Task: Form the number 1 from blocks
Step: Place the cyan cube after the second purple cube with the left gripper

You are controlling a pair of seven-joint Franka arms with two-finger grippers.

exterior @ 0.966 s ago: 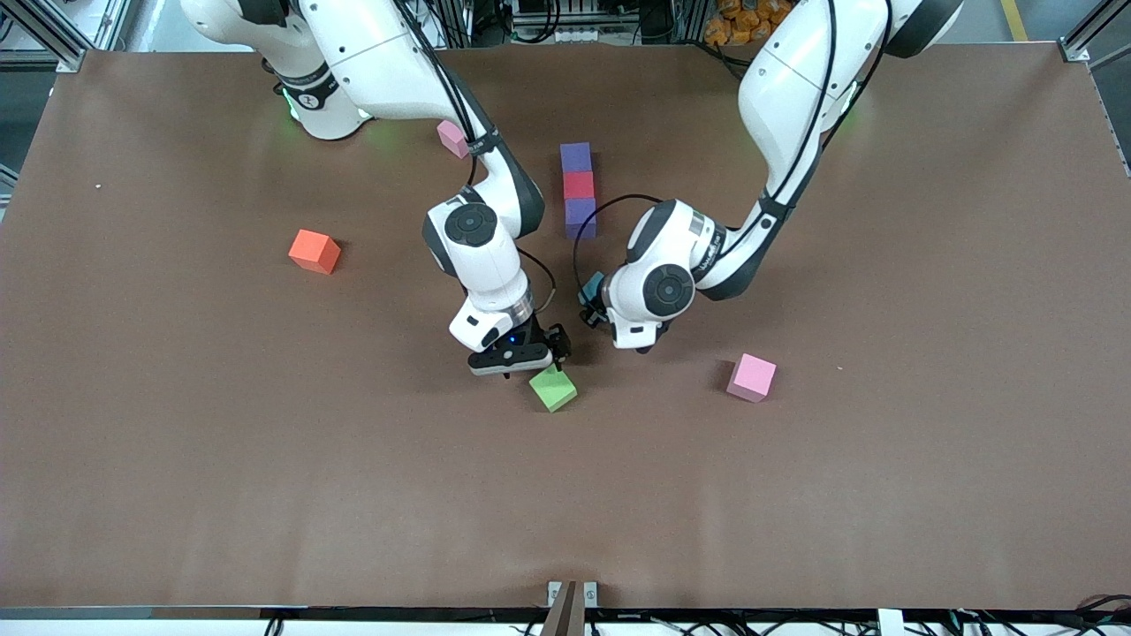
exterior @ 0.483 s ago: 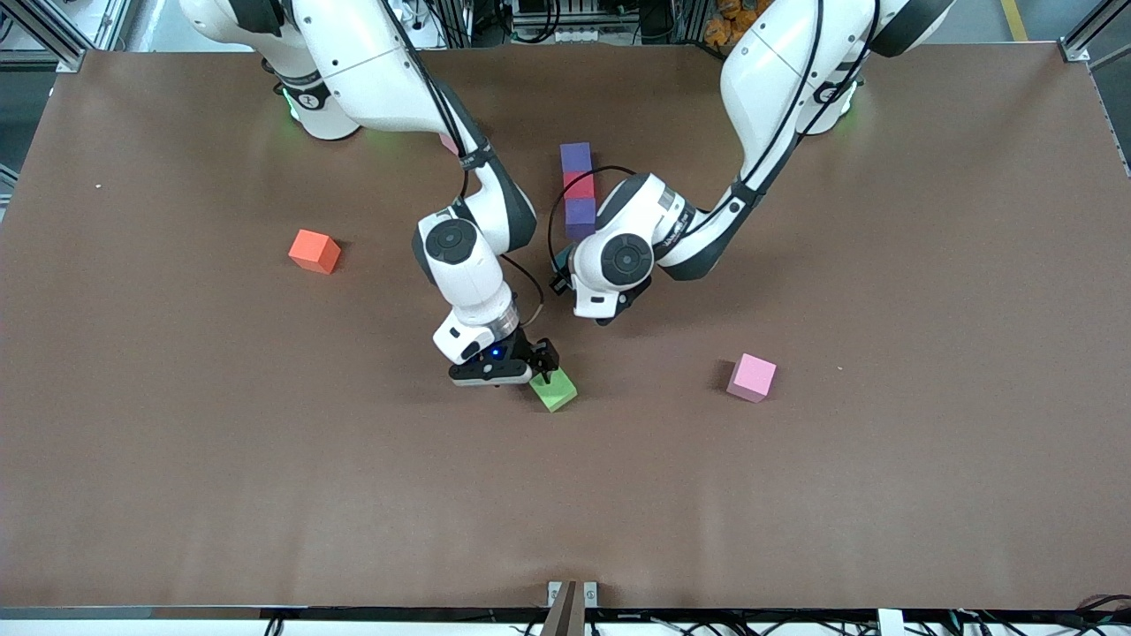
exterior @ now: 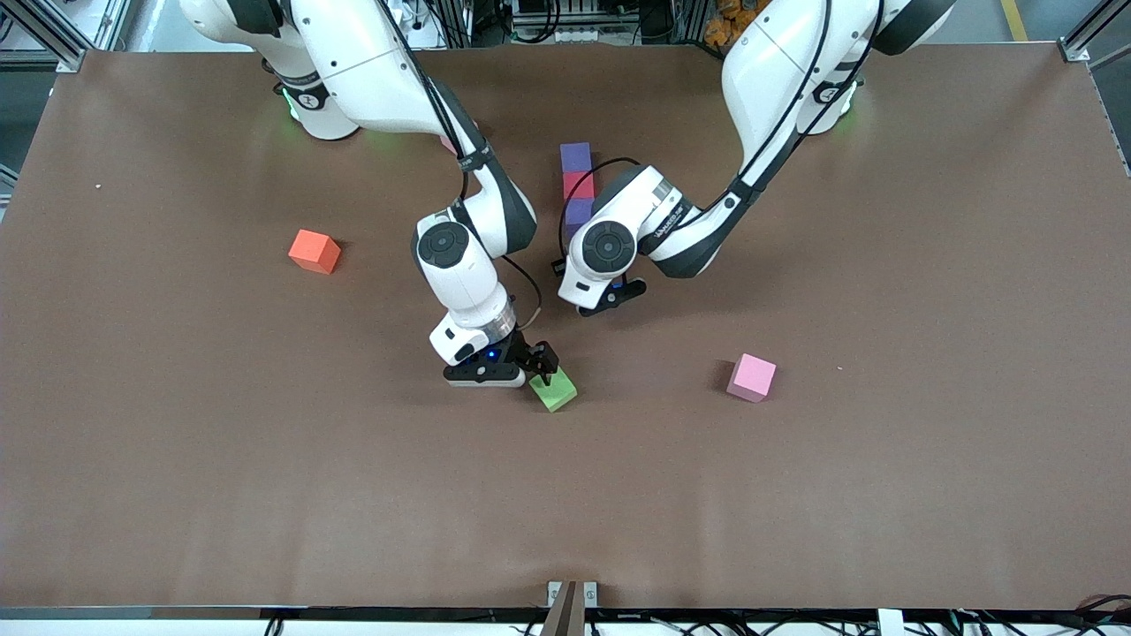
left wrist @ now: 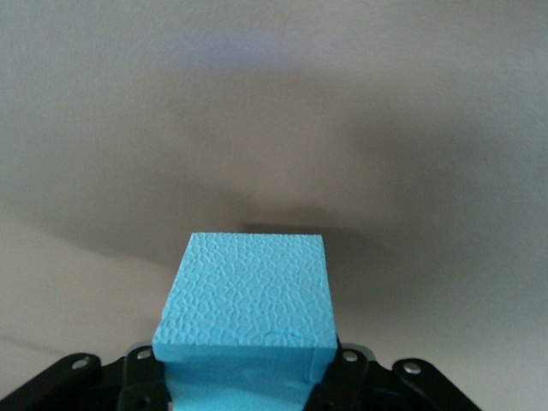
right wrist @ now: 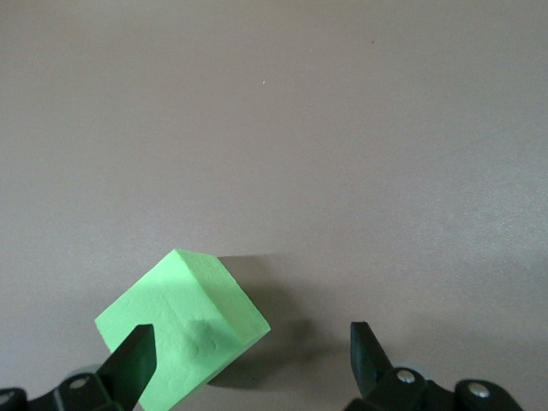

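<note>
Over the last second, we saw the left gripper, clamped on the light blue cube, carry it up to the purple-red-purple column. The right gripper lowered, fingers spread, beside the green cube.

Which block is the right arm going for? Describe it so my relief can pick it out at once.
Start at the brown table and find the right gripper, low over the middle. The green block sits on the table right at its open fingers, nearer to the front camera than the purple-red-purple column. It is the only green cube, lying turned at an angle.
</note>
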